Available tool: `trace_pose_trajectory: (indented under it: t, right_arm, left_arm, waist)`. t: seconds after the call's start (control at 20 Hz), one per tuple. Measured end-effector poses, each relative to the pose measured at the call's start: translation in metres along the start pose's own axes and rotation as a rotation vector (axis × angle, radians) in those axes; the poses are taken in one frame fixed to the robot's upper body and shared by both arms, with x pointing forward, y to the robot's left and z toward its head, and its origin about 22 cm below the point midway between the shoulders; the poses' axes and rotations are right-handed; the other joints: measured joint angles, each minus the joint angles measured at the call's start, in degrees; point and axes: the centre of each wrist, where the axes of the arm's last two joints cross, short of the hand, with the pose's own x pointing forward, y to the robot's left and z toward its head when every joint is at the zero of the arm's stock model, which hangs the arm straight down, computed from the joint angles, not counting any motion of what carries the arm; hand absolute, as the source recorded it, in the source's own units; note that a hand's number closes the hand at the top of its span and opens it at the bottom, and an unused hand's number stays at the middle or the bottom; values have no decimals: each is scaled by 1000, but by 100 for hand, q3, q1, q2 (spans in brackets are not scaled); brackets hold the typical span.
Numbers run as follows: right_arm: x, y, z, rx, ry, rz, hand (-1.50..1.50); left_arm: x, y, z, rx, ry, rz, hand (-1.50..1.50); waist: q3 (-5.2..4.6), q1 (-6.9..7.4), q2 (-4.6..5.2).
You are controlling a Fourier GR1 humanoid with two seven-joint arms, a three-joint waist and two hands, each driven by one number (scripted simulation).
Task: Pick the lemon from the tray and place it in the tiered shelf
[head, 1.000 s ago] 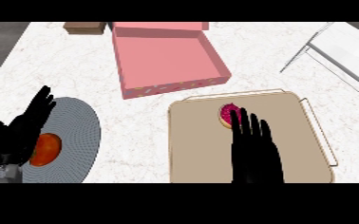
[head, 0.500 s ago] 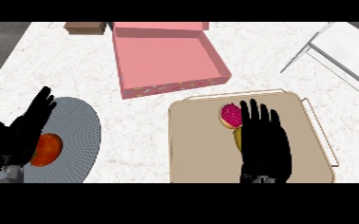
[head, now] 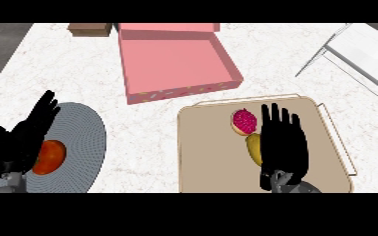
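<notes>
A beige tray (head: 207, 175) lies at the lower right of the counter. On it a yellow lemon (head: 254, 148) sits just below a pink-frosted donut (head: 244, 121). My right hand (head: 284, 142) hovers over the tray with straight fingers pointing away from me; its left edge lies against the lemon and hides part of it. The white tiered shelf (head: 347, 50) shows at the upper right edge. My left hand (head: 26, 132) rests open at the left edge, over a grey plate.
A grey ribbed plate (head: 77, 140) at the lower left carries an orange-red fruit (head: 49, 156). An open pink box (head: 173, 62) stands at the back centre, with a small brown block (head: 90, 29) behind it to the left.
My right hand has shifted right and slightly away from me, uncovering the lemon next to its left edge. The left hand has not moved.
</notes>
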Motion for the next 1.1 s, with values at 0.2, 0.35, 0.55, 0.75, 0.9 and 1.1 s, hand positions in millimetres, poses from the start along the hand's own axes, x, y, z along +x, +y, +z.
trace_pose_trajectory:
  t: [0.2,0.35,0.55,0.75,0.9,1.1]
  right_arm:
    - [-1,5,-5,1,-8,1,-150]
    - [-1,12,-17,9,6,0,-150]
    - [-3,19,-25,29,10,-8,150]
    - [-6,24,-30,38,-11,-39,150]
    - [-8,28,-26,25,-37,-28,150]
    - [-10,29,-25,-11,-59,-22,150]
  left_arm:
    - [1,0,1,4,-4,-3,0]
    - [3,0,5,6,-7,-1,0]
    - [2,-1,5,8,-5,-9,0]
    - [3,6,6,2,7,2,0]
    - [0,7,4,6,8,4,0]
    - [2,3,7,3,7,-1,0]
  waist:
    - [-4,2,1]
    - [-8,9,3]
    - [-17,4,-6]
    - [-55,0,-34]
    - [-68,-1,-53]
    - [-72,6,-66]
